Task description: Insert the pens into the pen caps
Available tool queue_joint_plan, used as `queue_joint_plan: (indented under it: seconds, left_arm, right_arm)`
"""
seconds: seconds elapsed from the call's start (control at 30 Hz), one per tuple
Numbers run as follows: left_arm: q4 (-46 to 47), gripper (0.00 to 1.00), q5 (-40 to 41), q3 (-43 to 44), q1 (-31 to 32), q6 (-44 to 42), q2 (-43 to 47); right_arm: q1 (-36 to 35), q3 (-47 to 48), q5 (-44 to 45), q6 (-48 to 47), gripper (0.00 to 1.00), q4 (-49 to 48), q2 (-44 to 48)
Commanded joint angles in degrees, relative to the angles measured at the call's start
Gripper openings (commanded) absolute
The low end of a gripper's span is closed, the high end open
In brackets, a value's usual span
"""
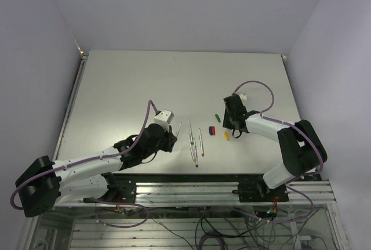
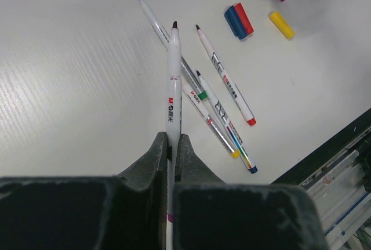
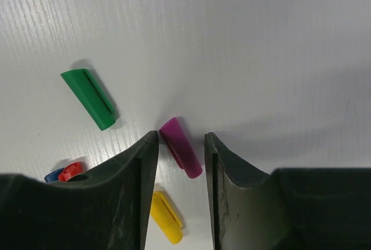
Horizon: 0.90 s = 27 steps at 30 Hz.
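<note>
My left gripper [image 2: 173,140] is shut on a white pen [image 2: 174,76] with a purple end band, its dark tip pointing forward above the table. Three more pens [image 2: 217,108] lie crossed on the table beyond it, and a red-ended pen [image 2: 226,82] lies beside them. My right gripper [image 3: 181,137] is open, low over the table, with the purple cap [image 3: 181,147] lying between its fingers. The green cap [image 3: 88,98], yellow cap [image 3: 166,217], red cap [image 3: 71,170] and blue cap [image 3: 53,175] lie close by. In the top view the left gripper [image 1: 171,136] is left of the pens [image 1: 193,142], and the right gripper [image 1: 232,123] is by the caps.
The white table's [image 1: 127,87] front edge and the metal rail [image 1: 232,189] run just in front of the pens. Purple cables [image 1: 255,87] loop over both arms. Walls stand at the back and sides.
</note>
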State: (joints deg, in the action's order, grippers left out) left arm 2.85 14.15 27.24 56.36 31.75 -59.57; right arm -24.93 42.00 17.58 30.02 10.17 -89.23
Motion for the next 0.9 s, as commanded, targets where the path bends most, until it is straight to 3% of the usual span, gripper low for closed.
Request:
queue_joint_plan:
  seconds: [0.0, 0.1, 0.2, 0.5, 0.87]
  left_arm:
    - [-1.1, 0.07, 1.7, 1.6, 0.2, -1.1, 0.3]
    - [-1.1, 0.07, 1.9, 1.6, 0.2, -1.1, 0.1]
    - [-0.9, 0.07, 2.0, 1.7, 0.2, -1.1, -0.2]
    - [0.5, 0.07, 1.5, 1.3, 0.2, -1.3, 0.1]
    - [5.4, 0.07, -0.8, 1.7, 0.2, -3.8, 1.9]
  right_arm:
    - [-0.3, -2.9, -2.3, 2.2, 0.35, 4.7, -1.1]
    - [-0.3, -3.5, -2.9, 2.4, 0.28, 5.3, -0.8]
    - [-0.3, -3.9, -3.2, 3.0, 0.0, 6.3, -0.9]
    - [-0.3, -3.3, -3.7, 2.5, 0.0, 4.3, 1.3]
    - [-0.3, -0.3, -2.9, -1.3, 0.0, -1.9, 17.8]
